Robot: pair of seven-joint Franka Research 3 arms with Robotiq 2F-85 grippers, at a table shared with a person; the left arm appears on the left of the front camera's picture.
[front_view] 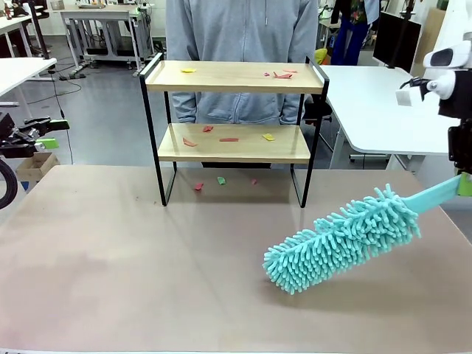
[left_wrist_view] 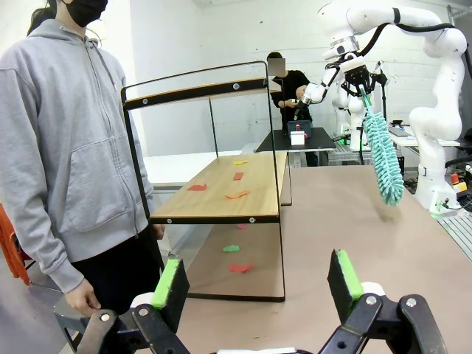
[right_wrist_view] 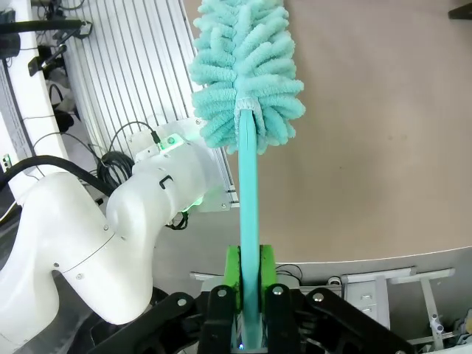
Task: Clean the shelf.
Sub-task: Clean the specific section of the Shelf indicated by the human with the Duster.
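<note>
Shelf (front_view: 228, 76): two boards of light wood with a pale grain, in a thin black frame.
Red scraps (front_view: 282, 74) and yellow scraps (front_view: 188, 70) lie on both boards. The desk (front_view: 147, 258) beneath carries red ones and a green scrap (front_view: 221, 180).
Desk: plain matte grey-brown with faint paler blotches.
Side desk (front_view: 369, 103): white.
Duster (front_view: 343, 237): turquoise throughout, with a shaggy head and a smooth handle (front_view: 435, 195) in the same shade.
Left tool (left_wrist_view: 257, 265): black with bright green pads (left_wrist_view: 168, 284).
Right tool (right_wrist_view: 249, 258): black with green pads.
Right arm (right_wrist_view: 110, 236): glossy white.
Person's hoodie (front_view: 236, 29): plain light grey.
Person's trousers (left_wrist_view: 122, 276): black.
</note>
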